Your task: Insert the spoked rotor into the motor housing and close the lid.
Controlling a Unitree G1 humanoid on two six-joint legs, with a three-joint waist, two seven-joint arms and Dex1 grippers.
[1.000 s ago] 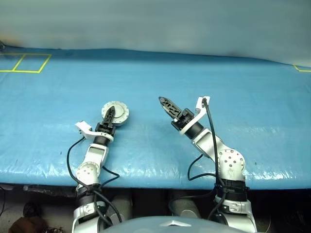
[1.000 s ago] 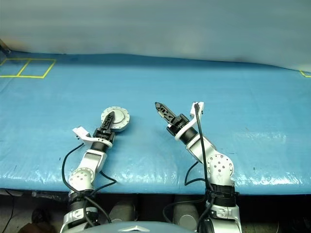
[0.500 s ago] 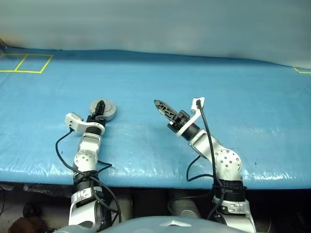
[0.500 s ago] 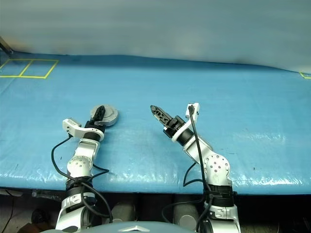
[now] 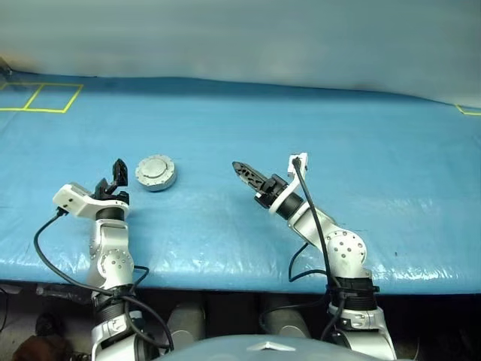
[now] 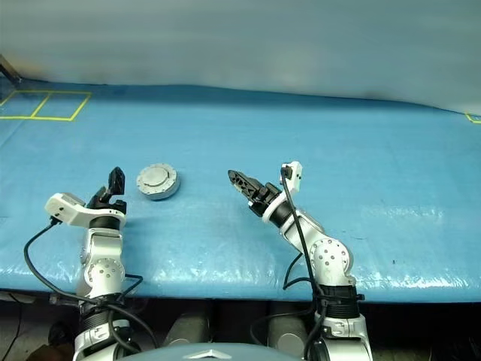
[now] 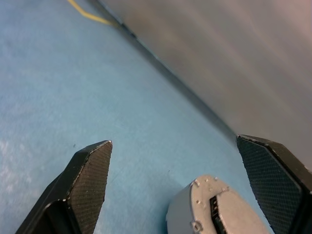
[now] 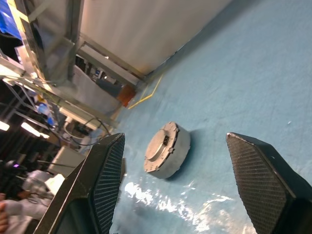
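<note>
With its lid (image 5: pixel 155 168) down flat on top, the motor housing (image 5: pixel 156 173) sits as a short, round, grey can on the blue table cover (image 5: pixel 316 128), left of the middle and a fair way in from the near edge. The lid's outer face is plain grey with a raised centre disc and small studs around the rim; in the right wrist view a small dark slot shows on the top face. The winding ring and the spoked wheel cannot be seen from outside.

There is bare blue cover on every side of the can: a wide stretch behind it up to the pale back wall (image 5: pixel 240 37), and a broad strip running to the right.

The left gripper (image 5: pixel 110 183) hangs just left of the housing, apart from it, its two black fingers (image 7: pixel 90 178) spread wide with nothing between them. The right gripper (image 5: pixel 246 174) is well off to the right of the can, pointing towards it, its fingers likewise parted and empty.

Yellow tape squares (image 5: pixel 41 98) mark the far left corner of the cover, and a short yellow line (image 5: pixel 467 110) shows at the far right edge.
</note>
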